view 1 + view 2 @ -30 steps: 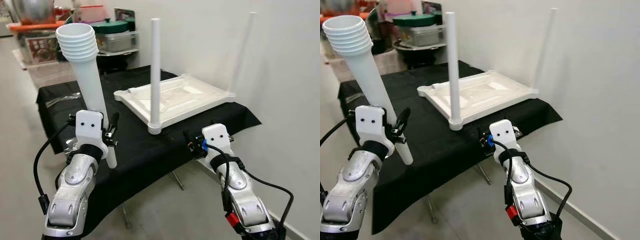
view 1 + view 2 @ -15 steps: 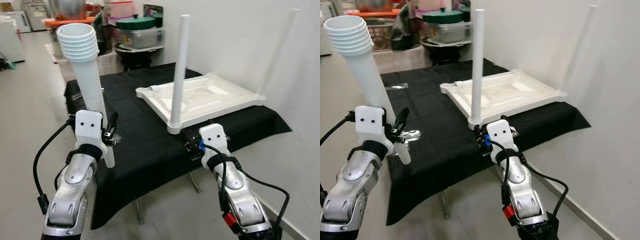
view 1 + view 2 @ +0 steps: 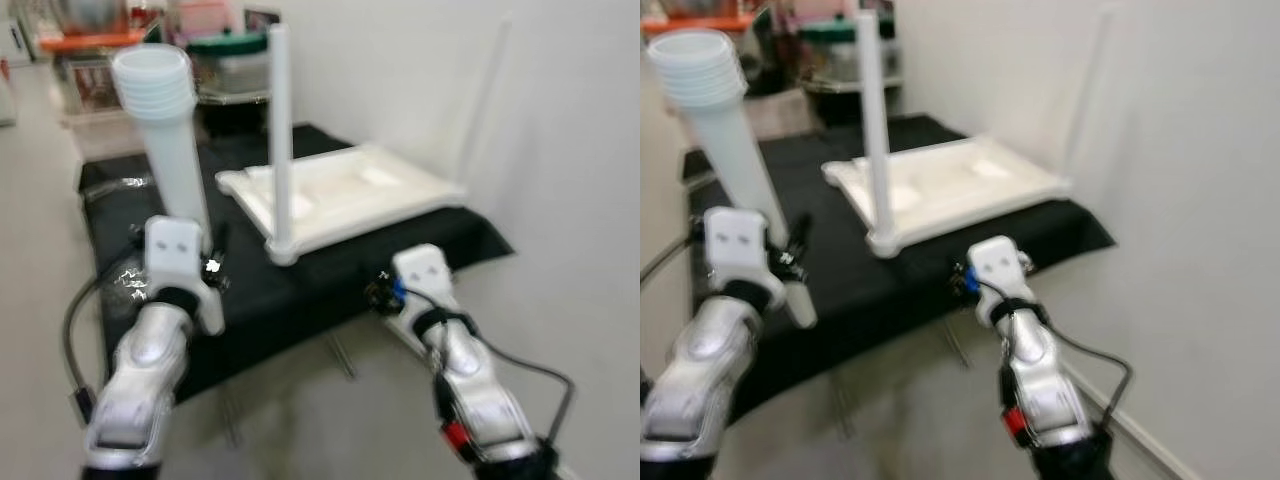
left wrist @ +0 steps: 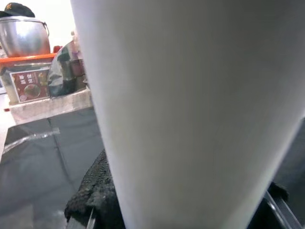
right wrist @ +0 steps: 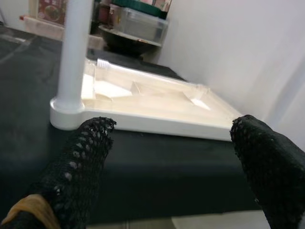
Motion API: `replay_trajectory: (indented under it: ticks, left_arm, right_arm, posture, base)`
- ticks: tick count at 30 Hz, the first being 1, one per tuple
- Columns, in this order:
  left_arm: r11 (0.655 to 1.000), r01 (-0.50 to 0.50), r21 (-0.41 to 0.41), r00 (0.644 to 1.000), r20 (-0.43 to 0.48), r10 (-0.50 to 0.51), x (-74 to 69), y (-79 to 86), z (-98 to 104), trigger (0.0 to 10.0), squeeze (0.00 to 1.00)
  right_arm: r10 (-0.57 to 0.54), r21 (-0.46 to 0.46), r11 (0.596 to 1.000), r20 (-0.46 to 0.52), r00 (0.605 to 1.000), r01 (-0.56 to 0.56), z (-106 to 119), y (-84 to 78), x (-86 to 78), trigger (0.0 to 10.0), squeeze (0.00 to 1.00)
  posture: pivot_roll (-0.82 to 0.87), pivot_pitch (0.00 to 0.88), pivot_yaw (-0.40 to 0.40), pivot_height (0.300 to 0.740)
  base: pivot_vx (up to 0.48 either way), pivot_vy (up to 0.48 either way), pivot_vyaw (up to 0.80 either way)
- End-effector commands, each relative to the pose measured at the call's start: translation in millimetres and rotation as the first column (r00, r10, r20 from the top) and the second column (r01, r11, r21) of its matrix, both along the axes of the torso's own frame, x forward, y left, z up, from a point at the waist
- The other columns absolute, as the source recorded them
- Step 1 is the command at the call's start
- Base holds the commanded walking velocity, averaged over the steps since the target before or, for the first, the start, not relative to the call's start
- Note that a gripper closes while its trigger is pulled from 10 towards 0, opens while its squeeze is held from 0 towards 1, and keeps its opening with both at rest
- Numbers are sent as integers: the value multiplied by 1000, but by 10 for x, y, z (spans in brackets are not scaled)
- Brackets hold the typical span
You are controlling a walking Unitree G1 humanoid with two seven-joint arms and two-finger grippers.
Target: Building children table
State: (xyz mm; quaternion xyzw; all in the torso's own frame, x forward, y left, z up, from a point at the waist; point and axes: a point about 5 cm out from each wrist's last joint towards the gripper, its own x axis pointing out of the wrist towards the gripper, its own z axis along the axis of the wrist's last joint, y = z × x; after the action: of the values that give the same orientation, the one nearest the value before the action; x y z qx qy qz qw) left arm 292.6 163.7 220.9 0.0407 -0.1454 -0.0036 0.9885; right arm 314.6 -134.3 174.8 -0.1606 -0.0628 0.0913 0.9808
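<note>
A long white plastic table leg (image 3: 175, 150) with a ribbed, threaded open end at the top is held nearly upright in the left gripper (image 3: 205, 275), whose black fingers are closed around its lower part; in the left wrist view the leg's white shaft (image 4: 190, 109) is seen close against a black mesh-covered finger (image 4: 93, 195). The white rectangular plastic tabletop (image 3: 350, 195) is seen lying upside down on a table covered with a black cloth (image 3: 300, 280), next to the white wall. Two slim white legs are already standing on it: one at the near corner (image 3: 279, 140) and one at the right corner by the wall (image 3: 485, 100). The right gripper (image 5: 171, 157) is held just before the cloth's edge, its fingers spread wide and empty, facing the near-corner leg.
</note>
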Motion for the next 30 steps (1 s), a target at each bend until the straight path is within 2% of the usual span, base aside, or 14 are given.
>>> replay_trajectory:
  ticks: [1,17,30]
  left_arm:
    - [1000,6,2,1000,9,-6,7,-28,15,10000,0]
    - [1000,-5,-26,1000,16,5,21,-5,17,10000,0]
    - [1000,-2,-14,1000,3,3,21,-3,-18,10000,0]
  right_arm:
    - [-23,-19,1000,-7,1000,23,-18,-64,0,10000,0]
    - [-19,-24,1000,-19,1000,18,-47,-57,2,10000,0]
    - [-14,-15,1000,-15,1000,14,-40,-26,17,10000,0]
  posture:
    - [24,0,-20,740]
    - [24,0,-17,740]
    - [28,0,-16,740]
  base:
    - [0,-360,0]
    - [0,-19,0]
    - [318,0,0]
